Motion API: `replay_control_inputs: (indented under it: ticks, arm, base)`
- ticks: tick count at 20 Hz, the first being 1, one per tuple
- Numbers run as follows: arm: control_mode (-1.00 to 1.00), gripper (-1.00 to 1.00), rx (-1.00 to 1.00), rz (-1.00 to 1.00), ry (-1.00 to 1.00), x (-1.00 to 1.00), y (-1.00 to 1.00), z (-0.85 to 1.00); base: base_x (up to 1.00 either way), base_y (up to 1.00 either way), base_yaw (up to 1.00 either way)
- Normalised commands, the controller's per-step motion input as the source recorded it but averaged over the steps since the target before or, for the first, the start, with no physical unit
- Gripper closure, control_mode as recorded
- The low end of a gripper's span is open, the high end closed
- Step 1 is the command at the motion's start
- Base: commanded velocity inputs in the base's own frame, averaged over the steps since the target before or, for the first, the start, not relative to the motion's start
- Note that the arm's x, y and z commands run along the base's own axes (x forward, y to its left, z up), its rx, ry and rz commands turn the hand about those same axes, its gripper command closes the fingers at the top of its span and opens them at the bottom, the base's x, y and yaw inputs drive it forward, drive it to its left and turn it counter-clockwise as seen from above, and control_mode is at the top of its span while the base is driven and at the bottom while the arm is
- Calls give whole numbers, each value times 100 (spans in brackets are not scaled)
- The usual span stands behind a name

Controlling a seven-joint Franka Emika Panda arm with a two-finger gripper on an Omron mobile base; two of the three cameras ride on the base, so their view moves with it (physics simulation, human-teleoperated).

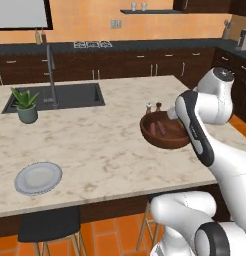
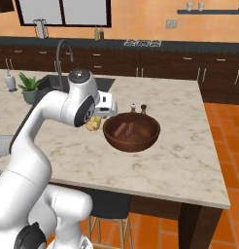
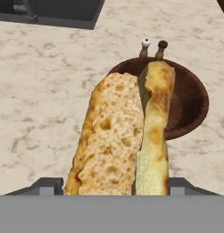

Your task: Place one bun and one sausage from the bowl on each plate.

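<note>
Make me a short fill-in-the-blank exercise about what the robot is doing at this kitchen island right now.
1. The gripper is closed on a split golden-brown ____.
2. Two reddish sausages lie inside the wide dark reddish-brown wooden ____.
3. The round grey plate sits near the front edge of the marble ____.
4. The potted green plant stands beside the dark ____.

Missing words: bun; bowl; counter; sink

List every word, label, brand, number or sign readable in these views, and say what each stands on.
None: no readable text anywhere.
The bun in the end effector, the wooden bowl, the grey plate, the salt and pepper shakers and the counter bottles carry no lettering that can be made out.
</note>
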Motion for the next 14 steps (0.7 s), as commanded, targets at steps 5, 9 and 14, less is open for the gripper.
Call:
replay_control_inputs:
  ticks: [5,9,14]
  arm:
    - [100,100,0,0,0,0,0,0]
    - [100,100,0,0,0,0,0,0]
    - [100,100,0,0,0,0,0,0]
  base:
    - [0,0,0]
    - [0,44,0]
    - [-41,100,1]
